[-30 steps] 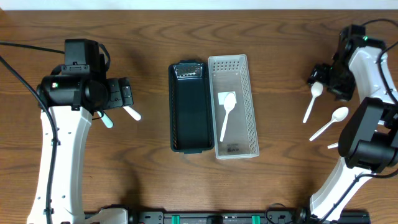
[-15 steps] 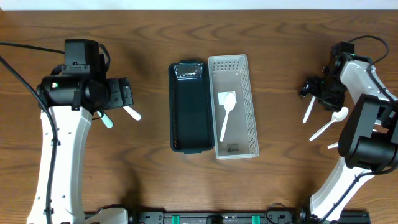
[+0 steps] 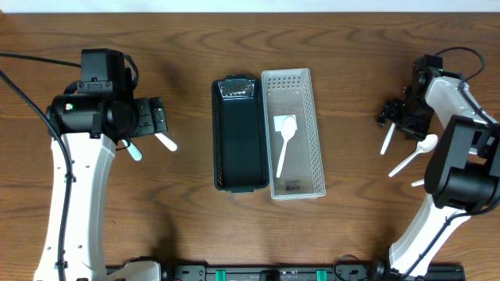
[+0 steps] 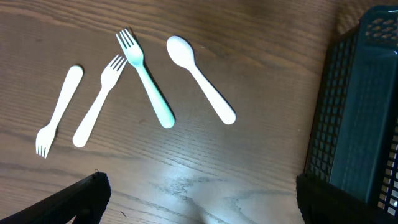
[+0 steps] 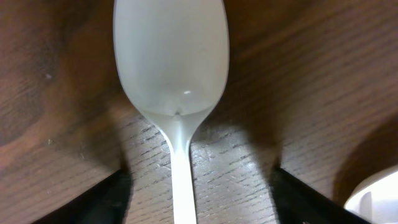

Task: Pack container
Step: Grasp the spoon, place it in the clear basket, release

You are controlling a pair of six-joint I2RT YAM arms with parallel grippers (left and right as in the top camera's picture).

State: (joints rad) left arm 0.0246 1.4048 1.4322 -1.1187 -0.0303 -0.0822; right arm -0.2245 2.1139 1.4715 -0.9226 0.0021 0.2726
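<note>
Right gripper: your right gripper (image 5: 198,194) is down at the table (image 3: 351,234), jaws apart, one on each side of a spoon's neck. Neither pad looks to touch it yet.
Spoon: the spoon (image 5: 171,62) lies flat, bowl up, on the right side of the table, well apart from the trays.
Second spoon: the second spoon (image 3: 410,158) lies just beside it. A white handle (image 3: 418,183) pokes out by the arm, and you cannot tell what it belongs to.
Clear tray: the clear tray (image 3: 319,133) sits mid-table and holds one packed spoon (image 3: 284,148), lying lengthwise.
Black tray: the black tray (image 3: 218,140) touches the clear tray's left side and shows nothing inside.
Left gripper: your left gripper (image 4: 205,202) hangs over the left cutlery, jaws wide and holding nothing.
Left cutlery: an outer fork (image 4: 59,109), a white fork (image 4: 98,102), a green fork (image 4: 146,81) and a white spoon (image 4: 202,84) lie loose beside the black tray.
Done: one piece is packed, so by my judgement you are early in the job.
Left: the spoon under your right gripper needs gripping and carrying over. At least five more pieces wait on the table.
</note>
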